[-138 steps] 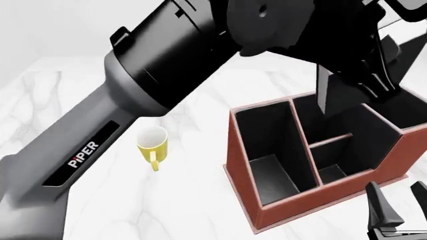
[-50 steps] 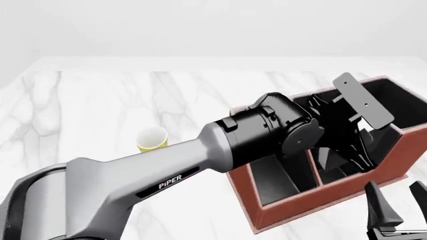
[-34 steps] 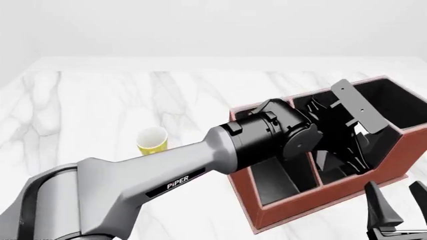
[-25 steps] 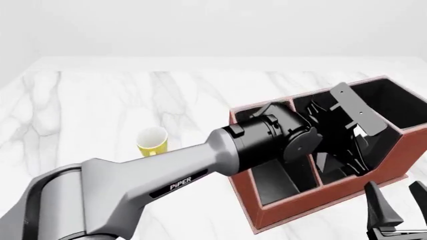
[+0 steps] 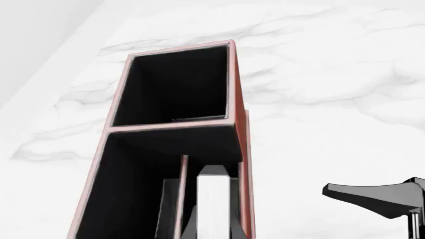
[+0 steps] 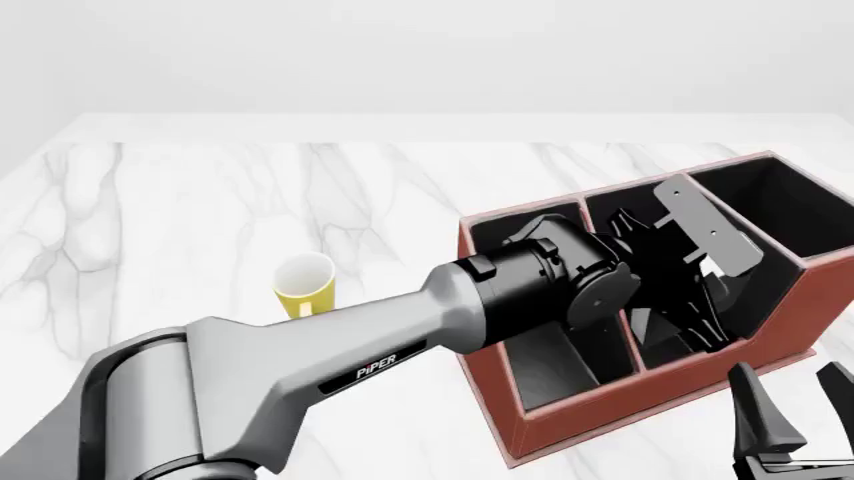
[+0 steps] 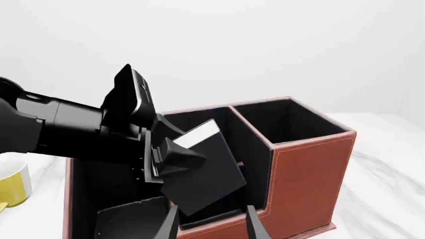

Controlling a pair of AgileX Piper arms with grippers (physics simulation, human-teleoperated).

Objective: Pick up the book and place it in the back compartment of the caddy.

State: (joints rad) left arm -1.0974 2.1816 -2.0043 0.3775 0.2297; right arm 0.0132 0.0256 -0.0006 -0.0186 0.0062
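Observation:
The reddish-brown caddy [image 6: 574, 425] stands at the right of the table. My left gripper [image 6: 694, 322] reaches down into its middle section and is shut on the black book [image 7: 207, 175], which hangs tilted with its white page edges [image 5: 212, 201] up. The book's lower part is inside the middle pair of cells. In the left wrist view it sits between the low divider [image 5: 180, 199] and the caddy's outer wall [image 5: 243, 164]. In the front view the arm hides most of the book. My right gripper [image 6: 790, 432] is open and empty, in front of the caddy.
A yellow mug [image 6: 304, 283] stands on the marble table left of the caddy; it also shows in the right wrist view [image 7: 10, 186]. The left arm's grey link [image 6: 307, 365] crosses above the table's middle. The caddy's end compartments [image 6: 774, 205] hold nothing.
The left arm came down from high above the caddy and has lowered the book steadily into the middle section. The right gripper has not moved.

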